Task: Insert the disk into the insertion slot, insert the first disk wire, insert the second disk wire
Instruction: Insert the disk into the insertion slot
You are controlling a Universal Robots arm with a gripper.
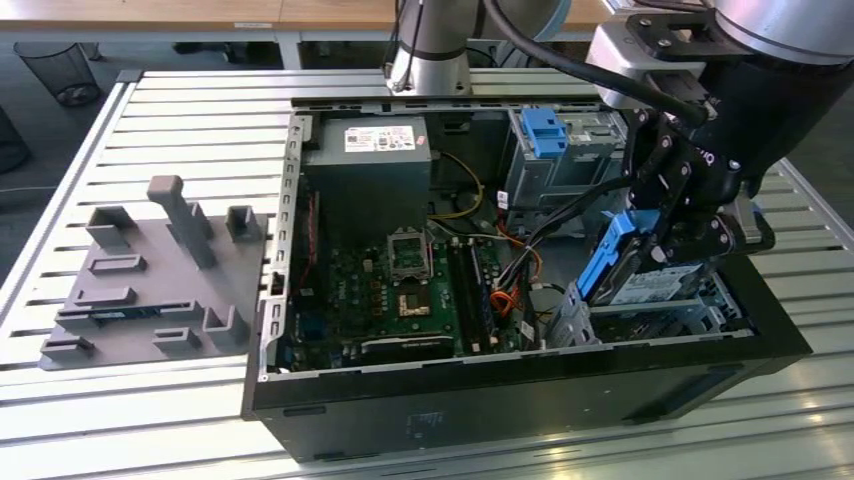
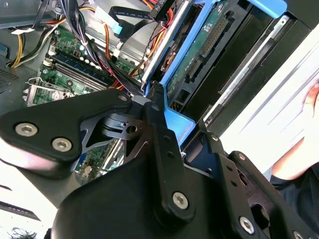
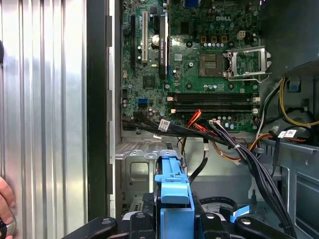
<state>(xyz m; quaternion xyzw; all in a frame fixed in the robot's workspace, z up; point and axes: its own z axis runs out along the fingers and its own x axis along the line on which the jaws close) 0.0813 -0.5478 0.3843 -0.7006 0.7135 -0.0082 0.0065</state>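
where the black hand is clamped on the blue plastic frame of the disk, the silver drive stands steeply tilted, lower end at the insertion slot, a low perforated sheet-metal cage at four o'clock of the open computer case in the exterior view. that view shows the white label; the second wrist view shows the green circuit-board underside. at nine o'clock lies the green motherboard, black and orange wires between.

Ribbed aluminium table; wooden desks behind; black mesh bin on grey floor.
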